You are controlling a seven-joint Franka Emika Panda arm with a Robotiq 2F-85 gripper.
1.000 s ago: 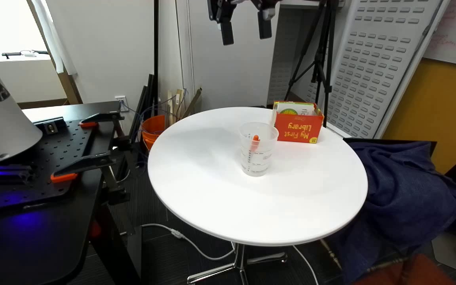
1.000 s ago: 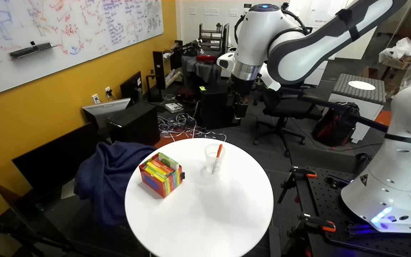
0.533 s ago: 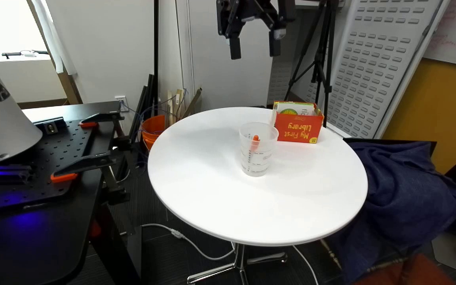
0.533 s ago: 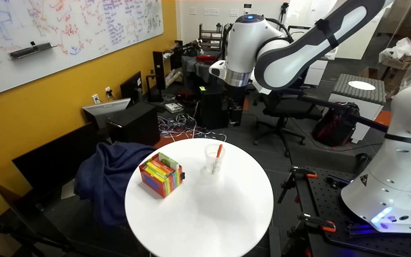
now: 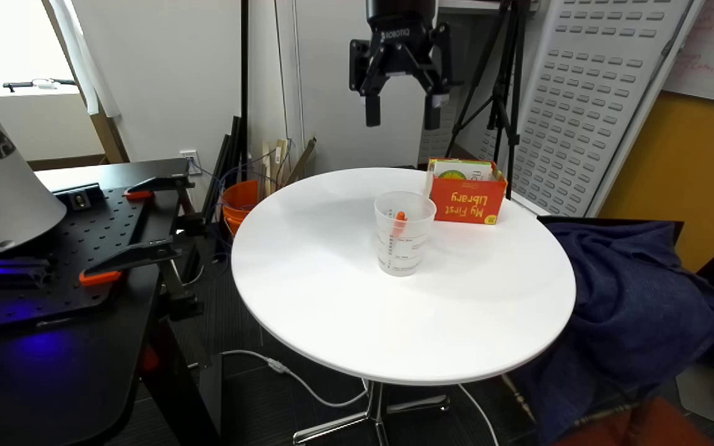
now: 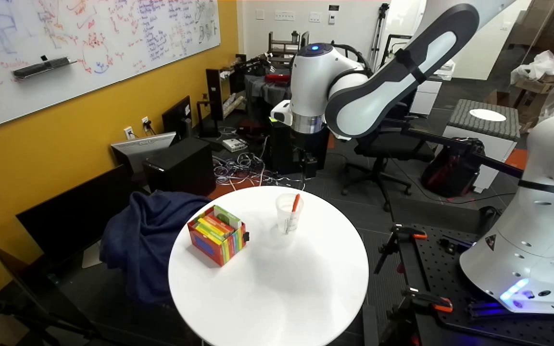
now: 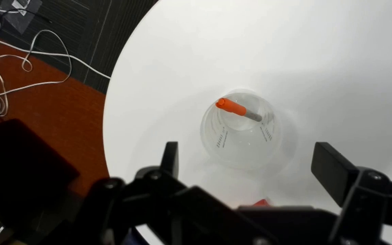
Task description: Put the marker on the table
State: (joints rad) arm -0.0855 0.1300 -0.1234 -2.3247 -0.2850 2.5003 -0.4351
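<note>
Near the table [image 5: 307, 297] edge, a box [image 5: 465, 203] is placed, inward a cup [image 5: 409, 251]; the gripper [image 5: 402, 116] is spread wide.

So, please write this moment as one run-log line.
marker: tilted in clear cup; clear cup: upright on white table; end effector: open, empty, higher than clear cup; placing: not yet done

Yellow wall [image 6: 41, 163] beneath a scribbled whiteboard [image 6: 113, 43], black chair [image 6: 392, 150] on dark floor [image 6: 363, 206], brightly lit opening [image 5: 10, 43] beside a white wall [image 5: 165, 74], tripod [image 5: 515, 68] near a louvred panel [image 5: 592, 111]
</note>
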